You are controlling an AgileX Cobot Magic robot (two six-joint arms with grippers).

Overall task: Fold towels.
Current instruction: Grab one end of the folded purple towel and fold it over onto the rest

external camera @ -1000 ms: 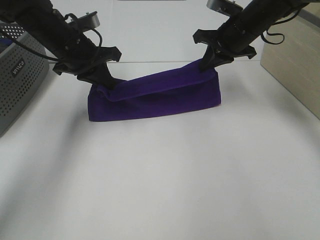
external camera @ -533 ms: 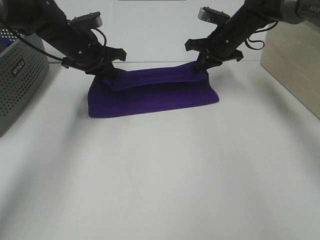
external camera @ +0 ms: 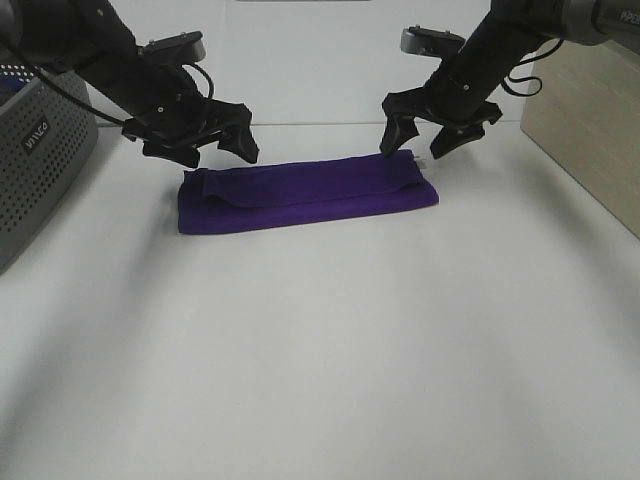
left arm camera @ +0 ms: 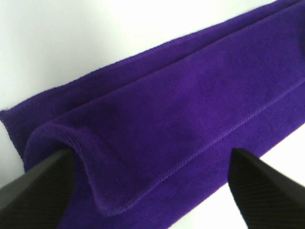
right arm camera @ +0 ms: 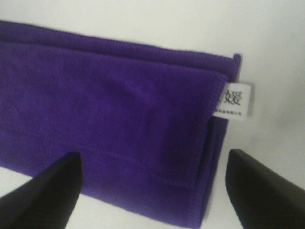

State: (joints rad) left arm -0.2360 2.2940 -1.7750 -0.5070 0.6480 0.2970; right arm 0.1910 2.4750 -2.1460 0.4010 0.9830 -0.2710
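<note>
Left gripper (external camera: 218, 152) and right gripper (external camera: 415, 143) hang spread wide, holding nothing, over the ends of the purple towel (external camera: 305, 190). It lies folded into a long strip on the far table (external camera: 320, 340). The left one hangs clear above its raised fold.

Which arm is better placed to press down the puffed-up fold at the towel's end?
Left. The puffed fold is at the end of the towel just below the open left pincer; the open right pincer hovers over the other end, which lies flat.
</note>
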